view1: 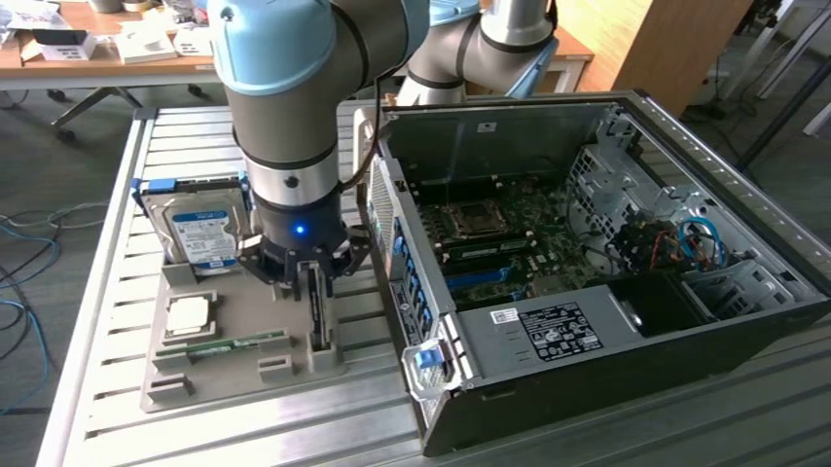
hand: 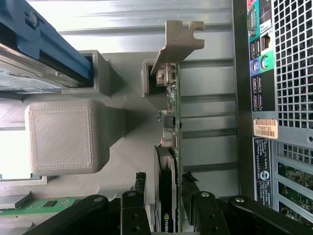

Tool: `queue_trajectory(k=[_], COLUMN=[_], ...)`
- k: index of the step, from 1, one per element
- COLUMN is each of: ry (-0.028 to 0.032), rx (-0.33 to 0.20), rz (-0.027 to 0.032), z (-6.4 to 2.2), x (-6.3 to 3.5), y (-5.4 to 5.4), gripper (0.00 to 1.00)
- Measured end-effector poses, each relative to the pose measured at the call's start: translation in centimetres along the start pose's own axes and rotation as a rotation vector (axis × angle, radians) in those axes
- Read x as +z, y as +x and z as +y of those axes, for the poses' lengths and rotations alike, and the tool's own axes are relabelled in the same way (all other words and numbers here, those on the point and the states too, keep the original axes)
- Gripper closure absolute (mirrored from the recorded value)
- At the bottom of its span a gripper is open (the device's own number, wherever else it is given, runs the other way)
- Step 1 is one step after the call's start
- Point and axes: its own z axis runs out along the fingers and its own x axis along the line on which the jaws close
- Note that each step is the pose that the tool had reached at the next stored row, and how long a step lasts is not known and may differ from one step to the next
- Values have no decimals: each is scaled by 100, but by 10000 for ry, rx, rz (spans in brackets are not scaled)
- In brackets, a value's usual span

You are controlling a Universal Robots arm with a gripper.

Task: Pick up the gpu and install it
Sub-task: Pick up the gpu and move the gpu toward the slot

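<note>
The gpu [hand: 168,147] is a thin dark card standing on edge in a slot of the grey holder tray [view1: 292,362], its metal bracket [hand: 178,41] at the far end. In the exterior view the gpu [view1: 317,316] stands just off the open computer case [view1: 585,253], on that view's left. My gripper [view1: 311,277] is lowered over the card. In the wrist view my gripper [hand: 164,179] is open, with one black finger [hand: 140,183] on each side of the card and a small gap at both.
The tray also holds a silver hard drive [view1: 201,233] in a blue caddy, a processor chip [view1: 190,316] and a green memory stick [view1: 232,342]. A grey printed block [hand: 61,137] rises beside the card. The case's rear panel [hand: 274,98] stands close alongside. Everything rests on a slatted metal table [view1: 117,195].
</note>
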Motion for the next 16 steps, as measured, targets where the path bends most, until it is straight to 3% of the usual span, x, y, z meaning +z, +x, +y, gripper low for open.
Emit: queue_trajectory(k=[16], ry=[3], rx=[0], rz=[3], z=[-2], x=[41], y=[2], gripper=[57])
